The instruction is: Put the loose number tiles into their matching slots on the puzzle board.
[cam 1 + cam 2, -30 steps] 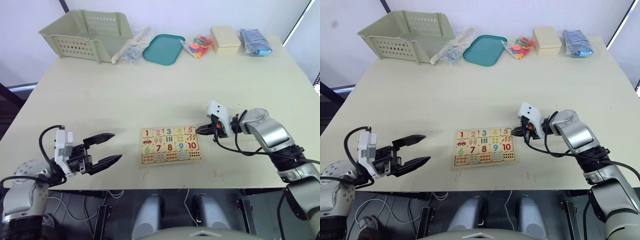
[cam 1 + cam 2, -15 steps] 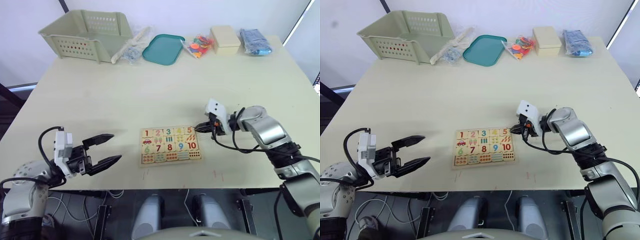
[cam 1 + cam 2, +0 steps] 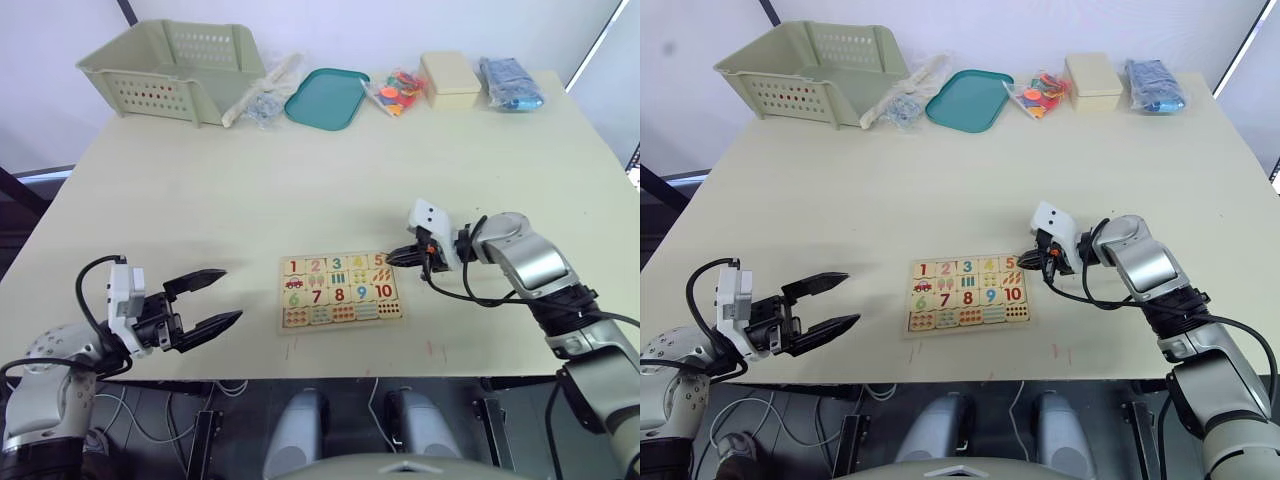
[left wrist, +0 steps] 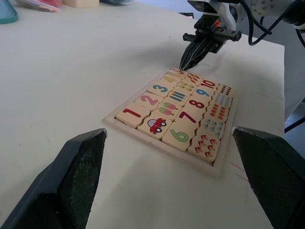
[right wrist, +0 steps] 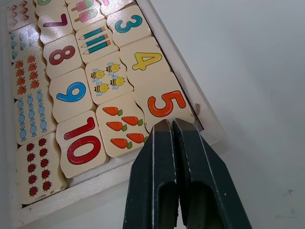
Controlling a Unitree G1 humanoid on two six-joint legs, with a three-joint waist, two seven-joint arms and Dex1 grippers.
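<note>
Nearest the camera, the left tool (image 3: pixel 212 298) is held low over the front left part of the pale table (image 3: pixel 200 190), its two black fingers (image 4: pixel 76 176) spread wide apart with nothing between them. It is kept well apart from the flat rectangular pale-wood puzzle board (image 3: pixel 340 290), which is laid near the front middle of the table. The board's top row is seen filled with the five small square pale-wood number tiles: the red 1 tile (image 4: pixel 129 113), the pink 2 tile (image 4: pixel 149 100), the teal 3 tile (image 5: pixel 127 25), the yellow 4 tile (image 5: pixel 143 60) and the orange 5 tile (image 5: pixel 164 103), each seated in its slot; the rows below are occupied by counting pictures and the numerals 6 to 10.

At the board's right end, the right tool (image 3: pixel 394 257) is pointed at the corner by the 5 tile, its fingers (image 5: pixel 157 181) pressed together with nothing held between them, their tips just at that tile's outer edge.

Along the far edge of the table, from left to right, are set a pale green perforated plastic basket (image 3: pixel 175 70), a clear plastic bag (image 3: pixel 262 95), a teal oval tray (image 3: pixel 327 98), a heap of bright plastic pieces (image 3: pixel 398 90), a cream rectangular box (image 3: pixel 451 79) and a blue wrapped packet (image 3: pixel 510 83).
</note>
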